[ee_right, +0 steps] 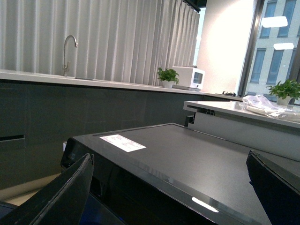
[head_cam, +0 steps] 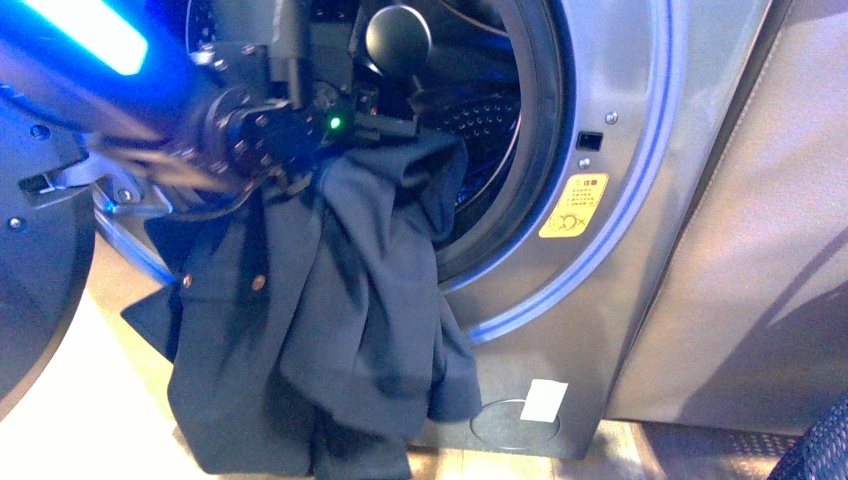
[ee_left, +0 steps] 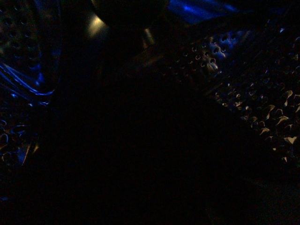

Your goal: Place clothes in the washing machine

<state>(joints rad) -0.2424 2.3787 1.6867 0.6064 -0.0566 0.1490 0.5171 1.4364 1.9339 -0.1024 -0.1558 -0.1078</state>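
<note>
The washer (head_cam: 620, 90) fills most of my front view, porthole open, with a plain panel (head_cam: 740, 250) just to its right. Its door (head_cam: 30, 260) stands swung out at far left. The clothes (head_cam: 340, 320) are draped over the lower rim of the porthole. The top of the clothes is bunched at the opening, but most of the fabric hangs outside, down the washer's front to the floor. Two snaps (head_cam: 258, 283) show on the left fold.

My left arm (head_cam: 250, 125) reaches in from the left, its wrist right above the bunched fabric. The left gripper (head_cam: 395, 110) sits at the mouth of the drum, touching or just above the cloth. I cannot tell whether its jaws are closed on anything. The left wrist view is dark.

A yellow sticker (head_cam: 573, 205) sits on the washer's face right of the porthole, and a white label (head_cam: 543, 400) sits low near the floor.

In the right wrist view, the right gripper (ee_right: 168, 157) is spread wide with nothing between its fingers (ee_right: 61, 197). It is held over a dark flat top (ee_right: 197, 164) bearing a white tag (ee_right: 122, 142). Beyond is a counter (ee_right: 117, 84) with a faucet (ee_right: 69, 47), a plant (ee_right: 168, 75) and a white appliance (ee_right: 187, 77).
</note>
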